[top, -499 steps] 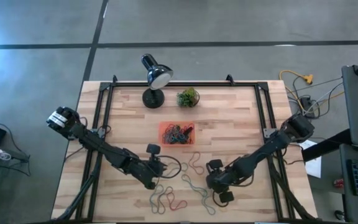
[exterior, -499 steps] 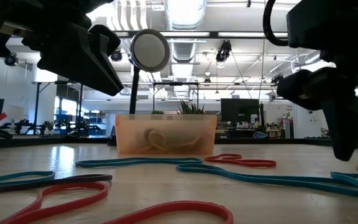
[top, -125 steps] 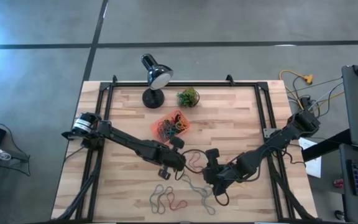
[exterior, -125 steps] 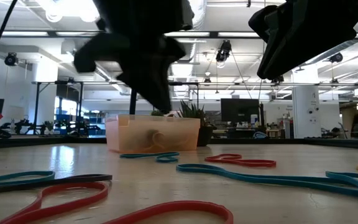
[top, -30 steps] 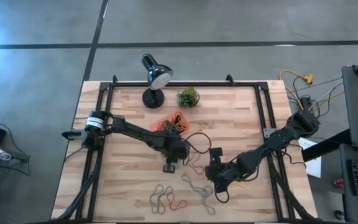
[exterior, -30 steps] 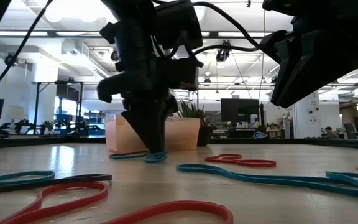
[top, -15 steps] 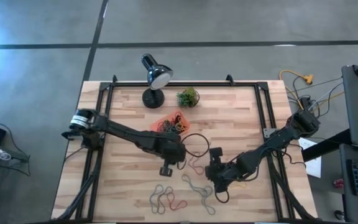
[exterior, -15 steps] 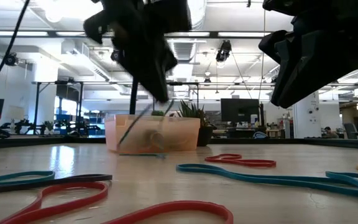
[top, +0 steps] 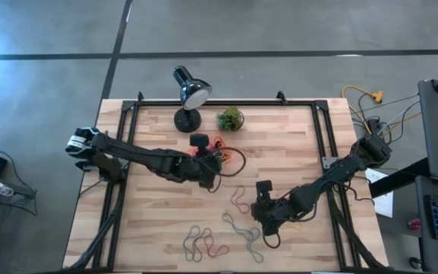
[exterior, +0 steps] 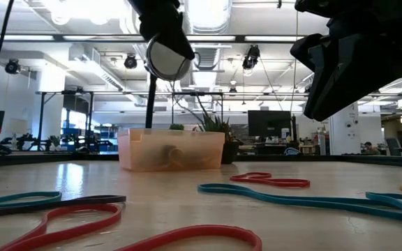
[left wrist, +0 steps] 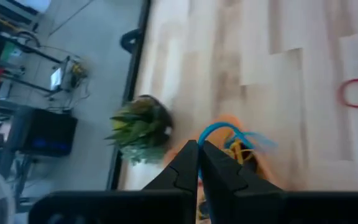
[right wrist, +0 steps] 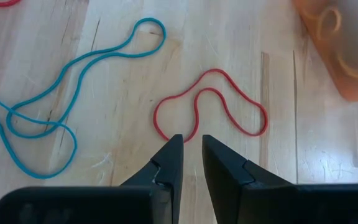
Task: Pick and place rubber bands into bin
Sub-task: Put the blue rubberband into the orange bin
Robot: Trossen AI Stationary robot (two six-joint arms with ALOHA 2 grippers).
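The orange-red bin (top: pixel 220 143) stands at the table's middle, toward the far side, with several rubber bands in it; in the low view its front wall (exterior: pixel 172 150) shows. My left gripper (top: pixel 210 157) hangs over the bin, shut on a blue rubber band (left wrist: pixel 230 132). My right gripper (top: pixel 265 211) hovers narrowly open and empty just above a red band (right wrist: pixel 210 106) lying flat on the table. More bands, teal (right wrist: pixel 42 124), grey and red (top: pixel 204 243), lie toward the near edge. My left gripper pinches the blue rubber band between its two shut fingertips (left wrist: pixel 199 149). A short loop of the band (left wrist: pixel 219 127) stands out past the tips. The band is lifted clear of the table, over the bin (left wrist: pixel 253 158).
A black desk lamp (top: pixel 188 95) and a small potted plant (top: pixel 230 119) stand just beyond the bin at the far edge. Black rails run along the table's left and right sides. Loose bands (exterior: pixel 82 216) lie across the near half of the table.
My left gripper has risen from the table just in front of the bin and gone toward the far edge, over the bin. The blue band it pinched has been lifted clear of the table with it.
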